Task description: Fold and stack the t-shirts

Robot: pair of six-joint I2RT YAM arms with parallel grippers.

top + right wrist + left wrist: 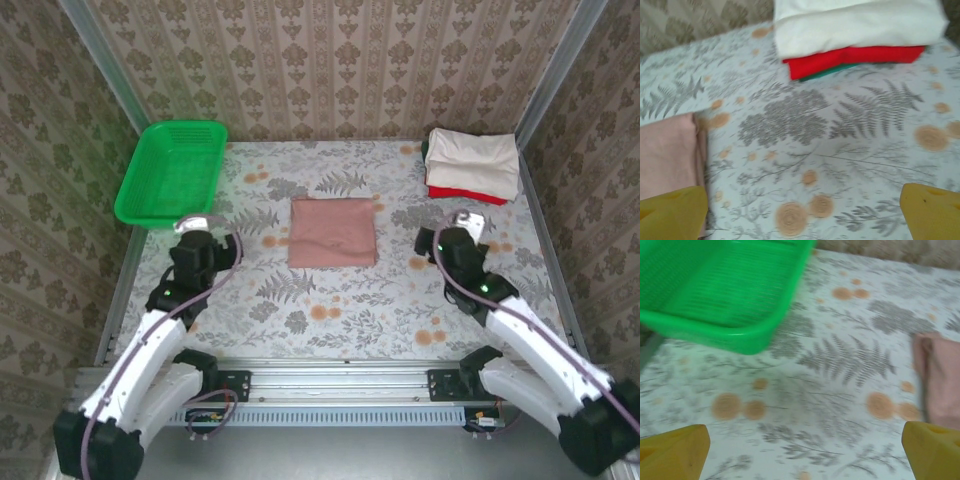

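A dusty-pink t-shirt [333, 232] lies folded into a rectangle at the middle of the table; its edge shows in the left wrist view [940, 382] and the right wrist view [667, 155]. At the back right sits a stack with a cream t-shirt [472, 158] on a red one [462, 194], also seen close up, cream t-shirt [855, 22] over red t-shirt [850, 57]. My left gripper [200, 226] hangs open left of the pink shirt, its yellow fingers [675, 452] wide apart over bare cloth. My right gripper [468, 224] is open right of it, holding nothing.
A green mesh basket [172, 172] stands at the back left, its rim [740, 335] close ahead of the left gripper. A green layer [832, 71] peeks out under the red shirt. Patterned walls enclose the table on three sides.
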